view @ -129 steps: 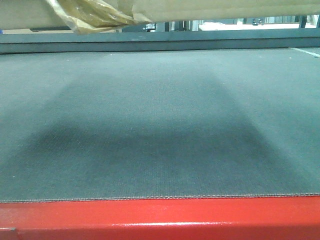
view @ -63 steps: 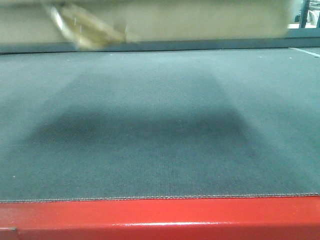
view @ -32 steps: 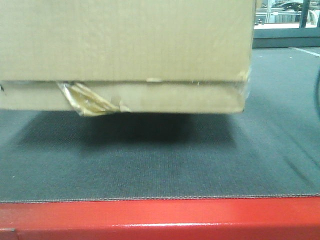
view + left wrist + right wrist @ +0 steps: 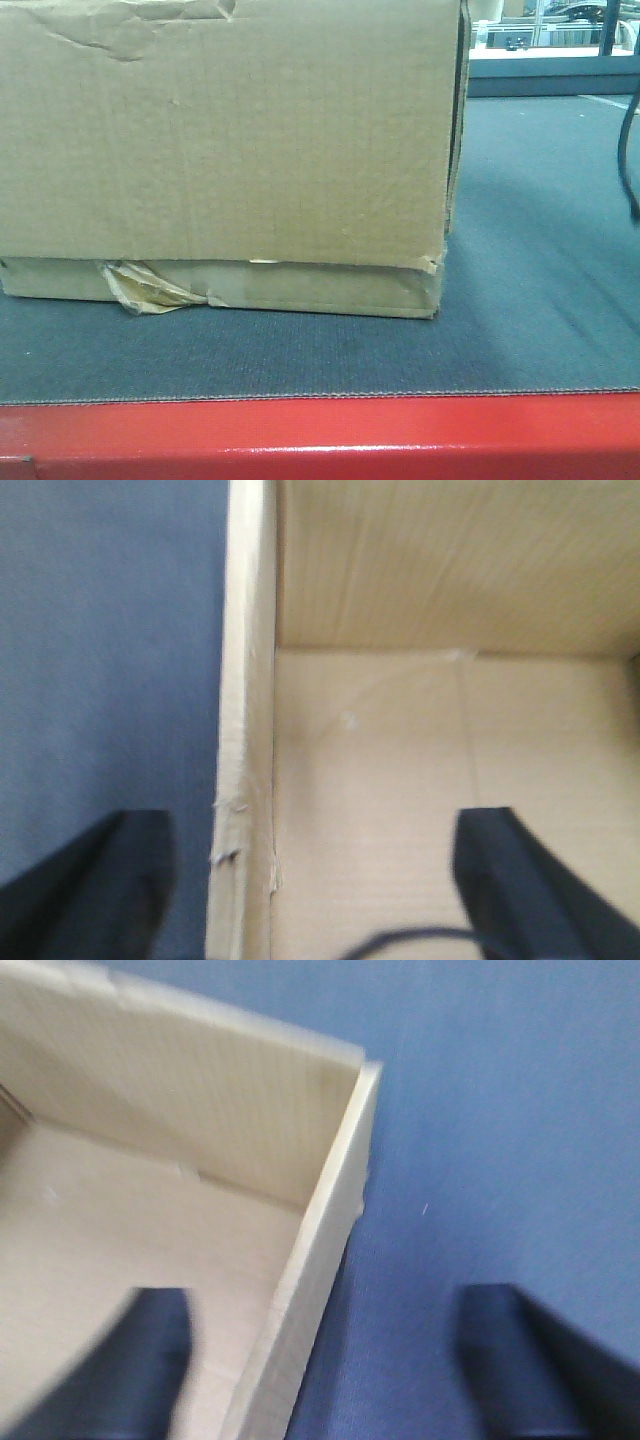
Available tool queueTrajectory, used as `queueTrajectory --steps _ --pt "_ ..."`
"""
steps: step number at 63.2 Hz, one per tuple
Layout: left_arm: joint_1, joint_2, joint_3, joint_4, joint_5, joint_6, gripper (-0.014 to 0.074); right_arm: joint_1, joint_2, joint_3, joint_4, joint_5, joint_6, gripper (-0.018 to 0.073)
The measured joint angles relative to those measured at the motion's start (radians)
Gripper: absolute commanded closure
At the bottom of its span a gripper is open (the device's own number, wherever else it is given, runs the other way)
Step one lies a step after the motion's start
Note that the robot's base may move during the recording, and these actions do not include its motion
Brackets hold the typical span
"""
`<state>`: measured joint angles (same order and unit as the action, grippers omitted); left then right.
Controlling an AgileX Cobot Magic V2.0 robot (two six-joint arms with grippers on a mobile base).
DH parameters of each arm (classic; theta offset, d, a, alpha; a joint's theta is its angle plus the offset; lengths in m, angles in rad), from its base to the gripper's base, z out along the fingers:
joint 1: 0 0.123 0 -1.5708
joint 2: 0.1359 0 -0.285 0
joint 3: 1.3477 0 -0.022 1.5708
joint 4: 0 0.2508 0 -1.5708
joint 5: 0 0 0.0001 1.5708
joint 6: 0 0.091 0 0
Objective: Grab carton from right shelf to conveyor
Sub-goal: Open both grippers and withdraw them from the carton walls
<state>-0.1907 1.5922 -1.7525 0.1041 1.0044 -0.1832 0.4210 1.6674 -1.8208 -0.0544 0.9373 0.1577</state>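
The carton [image 4: 220, 150] is sitting on the conveyor [image 4: 540, 300]; left fingers [image 4: 100, 880] and right fingers [image 4: 140, 1370] are straddling its walls, released, so rise straight up

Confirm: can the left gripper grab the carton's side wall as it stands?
Likely yes: the left gripper is open and straddles the carton wall, one finger outside, one inside; nothing else intervenes.

The carton [image 4: 220, 140] is softly, evenly lit; glare is caught along the conveyor [image 4: 540, 280] frame, and both wrist views are blurred.
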Motion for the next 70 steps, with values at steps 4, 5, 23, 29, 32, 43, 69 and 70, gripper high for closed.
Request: queueTrajectory --steps 4,5,23,29,32,43,69,70 --pt "0.0 -0.045 0.0 0.021 0.009 0.0 0.0328 -0.009 -0.037 -0.002 0.0 0.014 0.0 0.0482" --pt "0.0 -0.056 0.0 0.026 0.009 0.0 0.0356 -0.011 -0.046 -0.002 0.0 0.018 0.0 0.0517" --pt "0.044 -0.266 0.186 0.079 -0.03 0.0 0.0607 -0.126 -0.202 0.087 -0.005 0.072 0.0 0.0628" --pt "0.075 -0.345 0.316 0.071 -0.084 0.0 0.0607 -0.155 -0.265 0.186 -0.014 0.066 -0.002 0.0627" --pt "0.087 -0.385 0.393 0.069 -0.114 0.0 0.0607 -0.162 -0.298 0.253 -0.018 0.046 -0.002 0.0627" --pt "0.103 -0.566 0.672 0.049 -0.265 0.0 0.0607 -0.164 -0.459 0.515 -0.029 -0.086 -0.007 0.0627" --pt "0.103 -1.088 1.235 0.039 -0.578 0.0 0.0607 -0.164 -0.961 1.194 -0.075 -0.596 -0.007 0.0627" --pt "0.103 -1.106 1.244 0.039 -0.586 0.0 0.0607 -0.164 -0.98 1.22 -0.079 -0.615 -0.007 0.0627"
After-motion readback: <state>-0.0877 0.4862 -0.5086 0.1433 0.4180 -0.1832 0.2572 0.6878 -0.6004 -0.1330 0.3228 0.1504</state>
